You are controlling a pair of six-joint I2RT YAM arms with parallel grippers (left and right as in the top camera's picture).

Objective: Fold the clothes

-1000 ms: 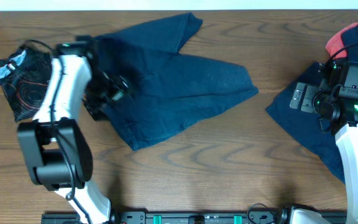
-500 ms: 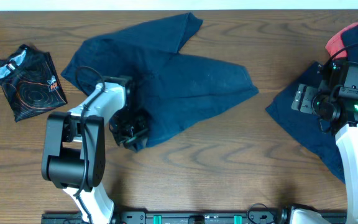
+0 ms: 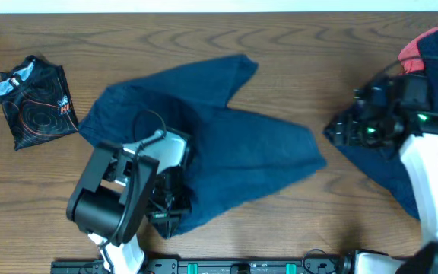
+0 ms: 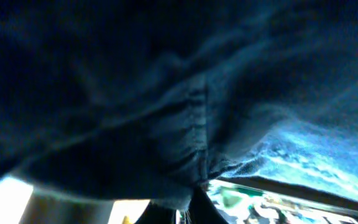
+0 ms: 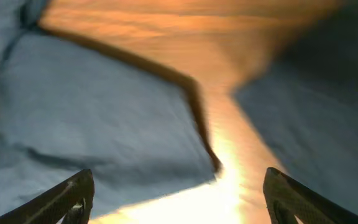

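Note:
The clothes lie in three places. Dark navy shorts [image 3: 226, 144] are spread across the table's middle. My left gripper [image 3: 167, 217] is shut on their front left edge, and bunched navy cloth [image 4: 185, 112] fills the left wrist view above the pinch [image 4: 194, 193]. A second navy garment [image 3: 386, 164] lies at the right with a red piece [image 3: 413, 49] behind it. My right gripper [image 3: 338, 131] hovers open over that garment's left corner. Its fingers [image 5: 70, 198] frame bare wood between two navy cloths [image 5: 104, 118].
A small black line-printed garment [image 3: 35, 97] lies folded at the far left. Bare wooden table [image 3: 318, 221] shows along the front edge and between the two navy garments. The arm bases stand at the front left and front right.
My left gripper came down the shorts' left side toward the front edge and shut on the cloth, and the shorts shifted toward that edge. My right gripper swung left over the garment's corner.

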